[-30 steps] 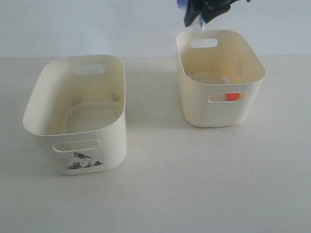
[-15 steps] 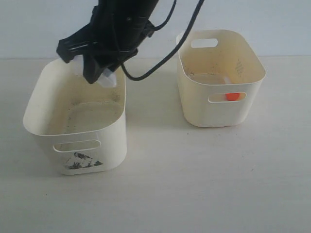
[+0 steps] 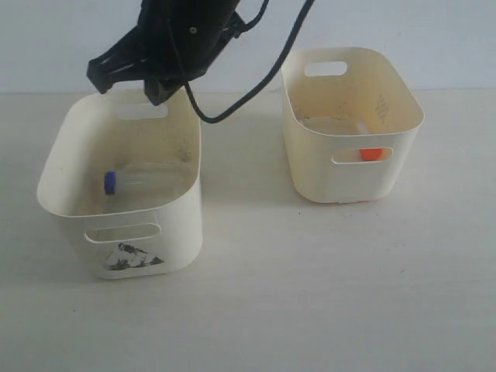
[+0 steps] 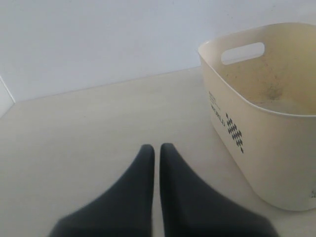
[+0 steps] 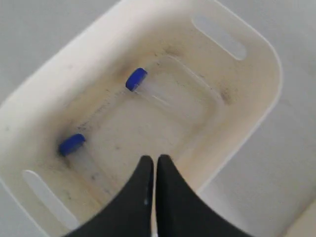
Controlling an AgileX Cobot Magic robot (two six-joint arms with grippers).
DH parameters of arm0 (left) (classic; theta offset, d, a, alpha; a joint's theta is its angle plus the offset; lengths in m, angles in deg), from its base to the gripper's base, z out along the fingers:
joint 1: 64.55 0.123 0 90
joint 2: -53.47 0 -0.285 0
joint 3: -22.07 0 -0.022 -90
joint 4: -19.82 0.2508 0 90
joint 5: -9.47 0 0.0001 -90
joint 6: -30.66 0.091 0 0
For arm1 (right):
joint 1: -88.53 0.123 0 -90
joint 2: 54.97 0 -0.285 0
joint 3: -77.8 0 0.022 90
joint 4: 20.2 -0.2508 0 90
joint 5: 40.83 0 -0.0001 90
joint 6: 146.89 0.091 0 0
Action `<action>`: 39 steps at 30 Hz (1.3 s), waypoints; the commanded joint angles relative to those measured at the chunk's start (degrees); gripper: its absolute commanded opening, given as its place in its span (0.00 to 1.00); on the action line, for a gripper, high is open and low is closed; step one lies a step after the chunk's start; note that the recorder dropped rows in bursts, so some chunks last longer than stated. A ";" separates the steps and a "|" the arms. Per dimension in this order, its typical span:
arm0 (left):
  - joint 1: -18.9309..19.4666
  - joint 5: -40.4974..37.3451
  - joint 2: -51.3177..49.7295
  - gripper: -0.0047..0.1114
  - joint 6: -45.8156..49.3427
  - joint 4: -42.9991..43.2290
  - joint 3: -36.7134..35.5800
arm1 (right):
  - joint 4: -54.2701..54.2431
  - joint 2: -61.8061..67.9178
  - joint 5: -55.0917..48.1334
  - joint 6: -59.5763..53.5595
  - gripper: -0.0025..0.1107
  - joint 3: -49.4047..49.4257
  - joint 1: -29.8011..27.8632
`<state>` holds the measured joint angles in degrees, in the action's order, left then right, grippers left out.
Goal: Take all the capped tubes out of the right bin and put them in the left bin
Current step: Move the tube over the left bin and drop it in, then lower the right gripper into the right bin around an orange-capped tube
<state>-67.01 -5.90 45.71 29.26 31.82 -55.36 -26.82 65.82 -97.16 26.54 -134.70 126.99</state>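
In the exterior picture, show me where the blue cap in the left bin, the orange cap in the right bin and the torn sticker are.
blue cap (image 3: 110, 181), exterior view, on its round end face.
orange cap (image 3: 371, 154), exterior view, on the visible orange patch.
torn sticker (image 3: 130, 260), exterior view, on its dark middle.

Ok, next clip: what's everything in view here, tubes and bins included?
blue-capped tubes: two, clear with blue caps, both lying on the left bin's floor, the second at
orange-capped tube: one, orange cap, in the right bin, seen through its front slot
left bin: one, cream, torn sticker, table left
right bin: one, cream, plain front, table right
table: one, pale
cable: one, black, hanging between the bins
right gripper: black fingers together, empty, above the left bin
left gripper: black fingers together, empty, over bare table
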 commanded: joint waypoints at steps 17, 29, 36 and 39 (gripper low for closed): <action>-0.08 0.43 -0.03 0.08 -0.76 -0.21 0.21 | 11.92 2.10 -5.14 16.82 0.02 -4.55 -23.44; -0.08 0.43 -0.03 0.08 -0.76 -0.21 0.21 | 6.63 13.62 -11.28 18.61 0.02 -9.86 -28.16; -0.08 0.43 -0.03 0.08 -0.76 -0.21 0.21 | 6.63 17.19 -10.67 18.61 0.02 -9.86 -28.16; -0.08 0.43 -0.03 0.08 -0.76 -0.21 0.21 | 6.63 18.32 -10.53 18.61 0.02 -9.86 -28.16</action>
<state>-67.01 -5.90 45.71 29.26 31.82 -55.36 -20.20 83.54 -108.16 45.30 -144.21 99.27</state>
